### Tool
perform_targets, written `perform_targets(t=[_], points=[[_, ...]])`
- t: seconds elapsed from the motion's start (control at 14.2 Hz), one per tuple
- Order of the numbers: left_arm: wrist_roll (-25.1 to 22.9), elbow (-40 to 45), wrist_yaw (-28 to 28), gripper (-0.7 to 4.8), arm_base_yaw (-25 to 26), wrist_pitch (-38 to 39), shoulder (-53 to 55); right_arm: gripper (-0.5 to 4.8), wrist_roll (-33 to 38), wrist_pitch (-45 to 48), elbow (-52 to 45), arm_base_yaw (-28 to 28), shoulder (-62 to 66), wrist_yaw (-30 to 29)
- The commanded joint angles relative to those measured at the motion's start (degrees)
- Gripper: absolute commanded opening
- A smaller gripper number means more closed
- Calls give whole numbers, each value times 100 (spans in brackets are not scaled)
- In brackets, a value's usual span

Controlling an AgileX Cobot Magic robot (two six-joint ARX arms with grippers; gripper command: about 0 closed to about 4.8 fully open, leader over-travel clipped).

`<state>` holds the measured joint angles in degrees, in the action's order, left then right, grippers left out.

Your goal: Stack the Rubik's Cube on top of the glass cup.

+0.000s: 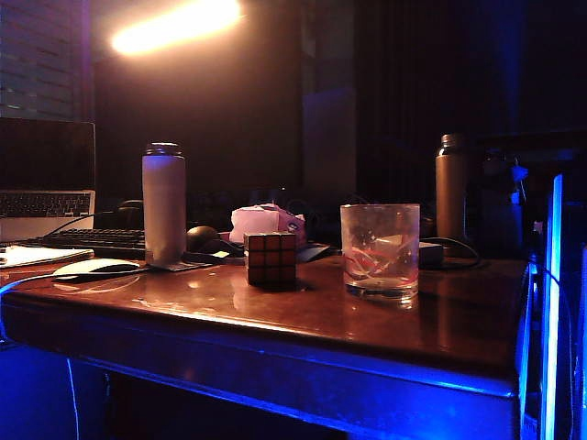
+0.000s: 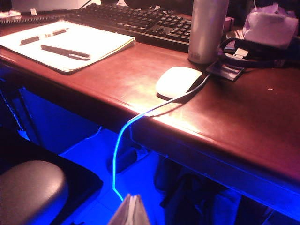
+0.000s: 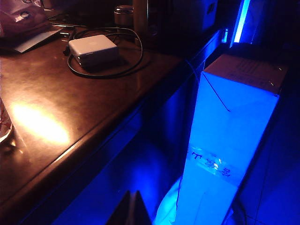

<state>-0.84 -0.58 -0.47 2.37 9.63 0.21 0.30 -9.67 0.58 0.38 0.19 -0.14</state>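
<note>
Nearest the exterior camera runs the front edge of the glossy reddish-brown wooden worktop (image 1: 303, 321), lit blue along its rim. On it, a little back from that edge, the Rubik's Cube (image 1: 271, 258), a small puzzle cube with a dark grid and reddish-looking square stickers, sits flat and alone, with the glass cup (image 1: 380, 249), a short wide clear tumbler with a thick base and reddish streaks showing through, standing upright near it on its right, the two apart and not touching. Behind the cube lies a pale pink lumpy bundle (image 1: 265, 221). Further left stands a tall pale cylindrical bottle with a dark cap (image 1: 164, 203), with a white computer mouse (image 1: 94, 268) near the worktop's left edge and a dark keyboard (image 1: 92, 240) behind it. A tall dark metal bottle (image 1: 450, 186) stands at the back right. Neither arm shows in the exterior view. The left claw (image 2: 130, 211) appears only as a pale tip low off the worktop's front edge, over the blue-lit floor, with the mouse and an open white notebook carrying two pens (image 2: 70, 41) beyond it; its fingertips look pressed together with nothing between them. The right claw (image 3: 131, 208) hangs likewise off the worktop's right front corner, beside a tall blue-lit cardboard box (image 3: 229, 136), its dark fingertips closed on nothing. A white power adapter ringed by its dark cable (image 3: 93, 49) rests on the worktop beyond it.
</note>
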Motion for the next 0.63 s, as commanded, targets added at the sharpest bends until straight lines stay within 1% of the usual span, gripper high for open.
perform_targets(t=[0.07, 0.35, 0.49, 0.63], points=[[-74, 24, 9, -1, 2, 103, -15, -1, 13, -4, -20, 0, -7, 20], [-35, 22, 11, -3, 2, 98, -15, -1, 22, 9, -20, 0, -7, 22], [361, -157, 57, -3, 0, 96, -15, -1, 299, 52, 7, 0, -7, 90], [761, -680, 50, -2, 0, 31, -15, -1, 575, 55, 170, 2, -7, 444]])
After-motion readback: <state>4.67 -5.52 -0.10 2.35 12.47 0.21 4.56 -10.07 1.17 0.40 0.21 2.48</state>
